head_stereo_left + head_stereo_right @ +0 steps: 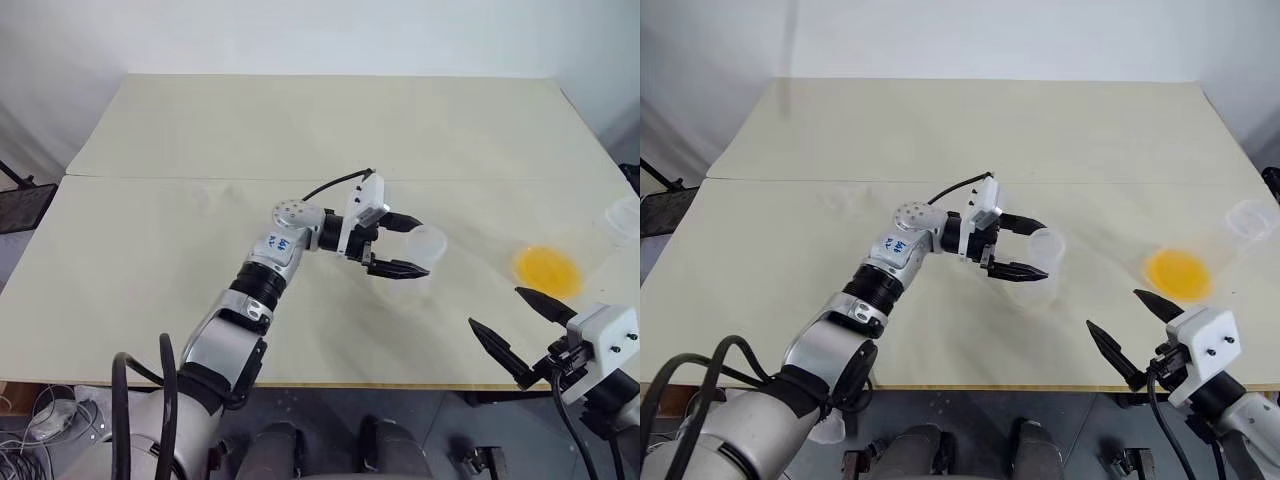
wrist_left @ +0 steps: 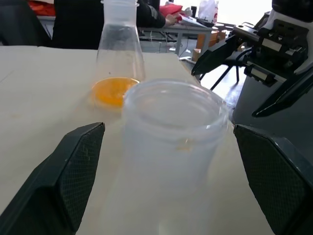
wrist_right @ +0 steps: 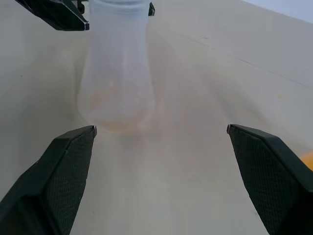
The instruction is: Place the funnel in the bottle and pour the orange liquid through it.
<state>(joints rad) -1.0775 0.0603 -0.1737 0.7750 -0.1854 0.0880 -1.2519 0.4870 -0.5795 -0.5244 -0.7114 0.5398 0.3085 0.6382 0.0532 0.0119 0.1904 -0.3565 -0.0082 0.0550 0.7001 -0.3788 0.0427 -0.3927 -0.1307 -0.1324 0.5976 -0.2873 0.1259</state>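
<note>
Both grippers wide open, empty: left gripper [image 1: 402, 246] flanking the bottle [image 1: 424, 252] mid-table, right gripper [image 1: 518, 334] near the table's front edge [image 1: 400, 384].

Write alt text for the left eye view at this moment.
The open left gripper brackets the neck of a clear bottle mid-table, fingers apart from it. To the right stands a second clear flask holding orange liquid; the open right gripper waits at the near table edge.

Head stereo pair looks down and forward over table [image 1: 200, 220], both eyes sharing both arms; left wrist cam sits close behind bottle [image 2: 171, 147], facing second flask [image 2: 117, 63]; right wrist cam looks low across table at bottle from further off.
</note>
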